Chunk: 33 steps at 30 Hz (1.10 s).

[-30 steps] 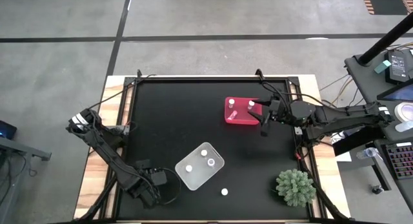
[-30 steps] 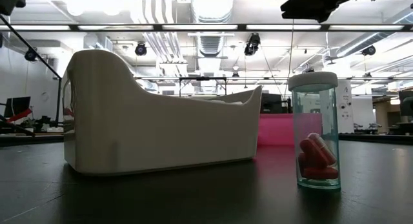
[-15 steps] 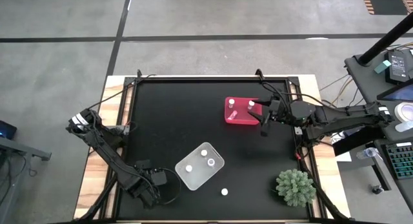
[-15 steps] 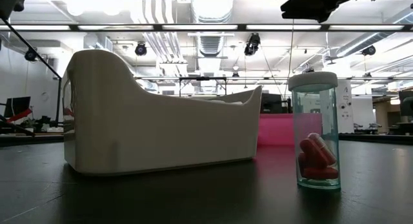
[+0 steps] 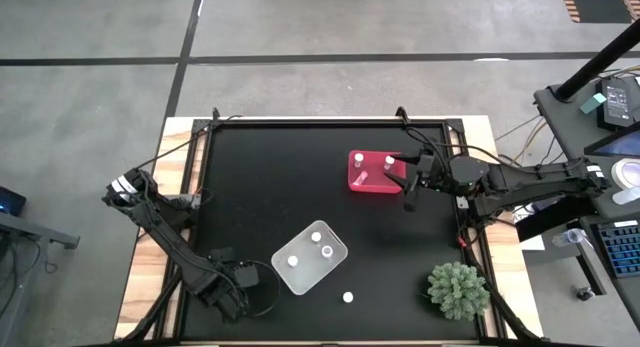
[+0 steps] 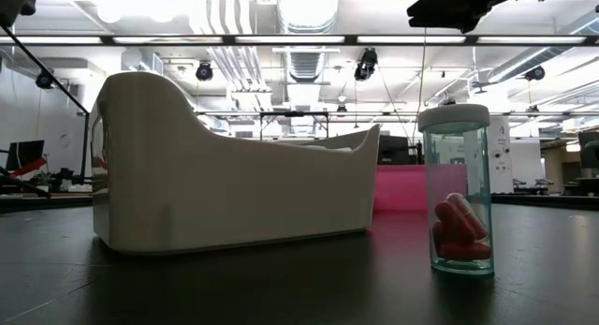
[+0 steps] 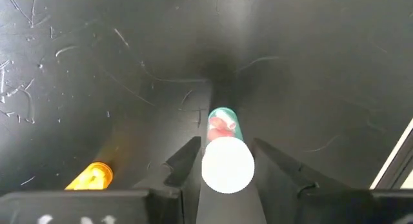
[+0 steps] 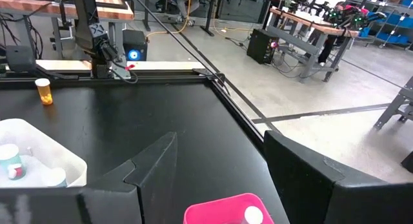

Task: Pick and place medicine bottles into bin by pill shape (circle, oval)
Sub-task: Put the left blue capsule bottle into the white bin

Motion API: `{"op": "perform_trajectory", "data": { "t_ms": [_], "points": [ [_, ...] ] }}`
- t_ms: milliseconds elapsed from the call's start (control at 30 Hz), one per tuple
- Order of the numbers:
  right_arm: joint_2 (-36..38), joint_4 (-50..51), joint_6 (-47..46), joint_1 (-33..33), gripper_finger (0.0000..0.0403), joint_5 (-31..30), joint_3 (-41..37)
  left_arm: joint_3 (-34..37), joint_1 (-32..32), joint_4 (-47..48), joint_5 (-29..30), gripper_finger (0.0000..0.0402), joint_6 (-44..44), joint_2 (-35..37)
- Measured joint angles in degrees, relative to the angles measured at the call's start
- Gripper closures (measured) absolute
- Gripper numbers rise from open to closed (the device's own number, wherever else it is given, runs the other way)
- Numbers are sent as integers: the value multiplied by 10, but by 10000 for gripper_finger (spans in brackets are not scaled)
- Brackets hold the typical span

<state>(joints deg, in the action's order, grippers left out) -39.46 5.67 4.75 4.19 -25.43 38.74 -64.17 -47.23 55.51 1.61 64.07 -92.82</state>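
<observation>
A small teal-bodied, white-capped bottle (image 7: pixel 223 156) of red pills stood between the left hand's (image 7: pixel 227 161) parted fingers; the right hand (image 5: pixel 408 183) gaped by the pink bin (image 5: pixel 371 175) holding three bottles.

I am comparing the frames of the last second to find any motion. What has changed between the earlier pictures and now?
Nothing visibly changed. In the high and low views both arms, the white bin, the pink bin, the teal bottle of red pills and the green plant are where they were.
</observation>
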Motion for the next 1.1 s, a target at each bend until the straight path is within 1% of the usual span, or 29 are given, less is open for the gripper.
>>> {"op": "perform_trajectory", "data": {
  "t_ms": [100, 200, 500, 700, 767, 900, 1100],
  "points": [
    [0, 0, 0, 0, 179, 0, 0, -13, 10, 6, -1, 299, 0, 0],
    [0, 0, 0, 0, 179, 0, 0, -39, 33, 19, -11, 299, -19, 1],
    [0, 0, 2, 0, 179, 0, 0, -168, 142, 91, -27, 300, -123, 2],
    [0, 0, 5, 0, 179, -1, 0, -249, 199, 94, -27, 300, -162, 2],
    [0, 0, 5, 0, 179, -1, 0, -269, 212, 92, -18, 300, -177, 1],
    [0, 0, 5, 0, 179, -1, 0, -293, 231, 75, 5, 300, -198, -1],
    [0, 0, 8, 0, 179, -1, 0, -292, 252, 18, 10, 301, -204, -3]
  ]
}}
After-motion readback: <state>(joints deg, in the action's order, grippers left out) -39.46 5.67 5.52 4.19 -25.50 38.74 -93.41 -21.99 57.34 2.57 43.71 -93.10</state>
